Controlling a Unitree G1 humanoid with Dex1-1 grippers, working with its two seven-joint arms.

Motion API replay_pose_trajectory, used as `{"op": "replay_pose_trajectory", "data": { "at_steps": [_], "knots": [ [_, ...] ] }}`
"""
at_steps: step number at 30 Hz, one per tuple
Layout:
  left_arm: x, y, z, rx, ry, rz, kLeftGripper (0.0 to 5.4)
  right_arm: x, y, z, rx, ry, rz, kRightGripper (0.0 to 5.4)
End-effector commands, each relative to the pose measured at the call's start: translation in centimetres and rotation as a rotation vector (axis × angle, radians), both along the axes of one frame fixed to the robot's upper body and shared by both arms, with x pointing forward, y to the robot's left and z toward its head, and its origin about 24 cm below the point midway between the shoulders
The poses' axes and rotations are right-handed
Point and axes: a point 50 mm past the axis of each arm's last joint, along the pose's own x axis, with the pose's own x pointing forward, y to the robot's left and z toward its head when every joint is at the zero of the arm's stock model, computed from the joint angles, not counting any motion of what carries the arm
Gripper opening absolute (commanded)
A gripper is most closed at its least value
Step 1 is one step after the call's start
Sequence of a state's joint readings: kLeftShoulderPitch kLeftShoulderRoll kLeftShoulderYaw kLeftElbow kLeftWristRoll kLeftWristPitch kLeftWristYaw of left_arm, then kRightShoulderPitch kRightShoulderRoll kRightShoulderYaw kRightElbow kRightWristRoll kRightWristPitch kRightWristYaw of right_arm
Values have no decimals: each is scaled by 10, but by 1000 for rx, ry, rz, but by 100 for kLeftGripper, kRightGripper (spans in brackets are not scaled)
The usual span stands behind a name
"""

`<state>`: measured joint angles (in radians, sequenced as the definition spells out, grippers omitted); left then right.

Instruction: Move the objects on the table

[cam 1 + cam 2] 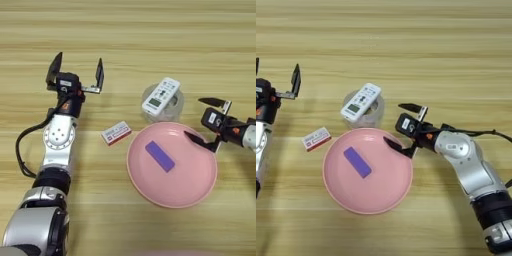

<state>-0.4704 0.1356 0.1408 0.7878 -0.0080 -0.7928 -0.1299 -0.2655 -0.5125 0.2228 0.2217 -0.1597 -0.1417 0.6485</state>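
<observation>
plate [200, 192] pink | block [160, 156] purple | remote [161, 96] white | table [150, 40] tan, striped grain

A flat purple block [160, 156] lies slantwise inside the round pink plate [172, 195] on the tan wooden surface [150, 45]. Just behind the plate's rim, a white remote [161, 96] rests tilted on a clear round container [175, 107].
</observation>
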Motion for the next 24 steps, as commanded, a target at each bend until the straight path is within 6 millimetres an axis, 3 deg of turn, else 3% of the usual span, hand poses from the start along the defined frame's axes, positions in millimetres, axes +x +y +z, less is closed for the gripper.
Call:
{"op": "replay_pose_trajectory", "data": {
  "at_steps": [1, 16, 24],
  "knots": [
    [2, 0, 4, -1, -15, -4, 537, 3, 1, 13, 42, -26, 11, 540],
    [3, -1, 3, -2, -13, -10, 537, -9, 13, 62, 319, -59, 99, 540],
    [3, -1, 3, -4, -11, -12, 537, -5, 33, 62, 513, -26, 2, 540]
  ]
}}
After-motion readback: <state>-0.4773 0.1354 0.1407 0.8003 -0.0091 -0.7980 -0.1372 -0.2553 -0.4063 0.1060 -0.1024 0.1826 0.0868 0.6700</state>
